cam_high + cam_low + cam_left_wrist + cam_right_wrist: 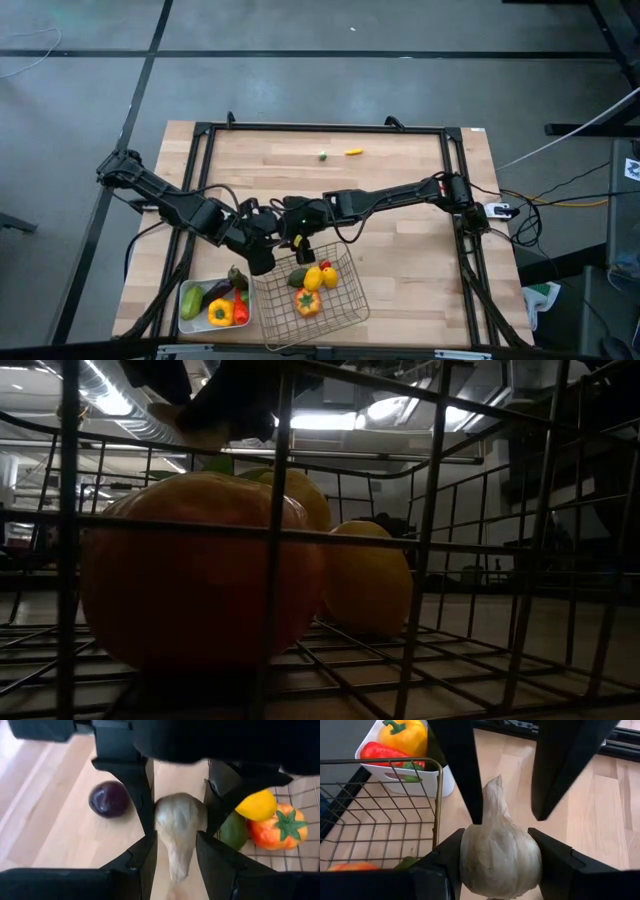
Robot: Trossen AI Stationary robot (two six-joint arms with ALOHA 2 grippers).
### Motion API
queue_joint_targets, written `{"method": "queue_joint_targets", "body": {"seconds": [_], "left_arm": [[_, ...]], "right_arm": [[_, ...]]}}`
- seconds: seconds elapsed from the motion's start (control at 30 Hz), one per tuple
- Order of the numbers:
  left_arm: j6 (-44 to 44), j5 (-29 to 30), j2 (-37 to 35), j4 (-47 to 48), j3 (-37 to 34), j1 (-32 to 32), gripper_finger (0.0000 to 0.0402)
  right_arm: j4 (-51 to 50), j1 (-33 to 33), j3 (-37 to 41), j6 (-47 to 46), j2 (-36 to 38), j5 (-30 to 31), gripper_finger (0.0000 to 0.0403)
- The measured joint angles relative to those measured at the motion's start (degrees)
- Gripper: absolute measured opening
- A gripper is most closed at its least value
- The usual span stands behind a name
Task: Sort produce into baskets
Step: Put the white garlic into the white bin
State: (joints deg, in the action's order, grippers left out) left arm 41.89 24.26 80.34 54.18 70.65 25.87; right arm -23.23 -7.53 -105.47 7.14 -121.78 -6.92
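A white garlic bulb (500, 857) hangs in the air beside the silver wire basket (355, 300), between my two grippers. My right gripper (497, 845) is shut on its fat body. My left gripper (176, 840) faces it from the other side, open, its fingers standing on either side of the garlic's thin neck (177, 862). Whether they touch the neck I cannot tell. The basket holds lemons (320, 277), an orange fruit (308, 303) and a green piece. The white tray (187, 322) holds a cucumber, an eggplant, and a yellow and a red pepper. My right gripper pinches the bulb's two rounded sides (470, 855) between its two fingers (440, 867). It comes slanting down from the table's right. The garlic is lifted clear of the table, its neck (495, 795) pointing away from my right gripper toward the left one.
A purple onion (109, 799) lies on the wood beyond the basket's far side. A small green piece (322, 155) and a small yellow piece (352, 152) lie near the table's far edge. A black frame (320, 128) runs around the tabletop.
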Motion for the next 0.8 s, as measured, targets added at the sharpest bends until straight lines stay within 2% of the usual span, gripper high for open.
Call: {"method": "queue_joint_targets", "body": {"seconds": [0.17,0.6,0.8], "left_arm": [[1.6,-3.3,0.0,1.4,0.0,0.0,0.0131],[1.5,-4.3,0.0,2.5,0.0,0.0,0.0129],[1.2,-5.0,0.0,2.5,0.0,0.0,0.0084]], "right_arm": [[0.8,0.0,0.0,0.0,0.0,0.0,0.0184],[2.9,0.0,0.0,0.0,0.0,0.0,0.0184],[2.9,0.0,0.0,0.0,0.0,0.0,0.0184]]}}
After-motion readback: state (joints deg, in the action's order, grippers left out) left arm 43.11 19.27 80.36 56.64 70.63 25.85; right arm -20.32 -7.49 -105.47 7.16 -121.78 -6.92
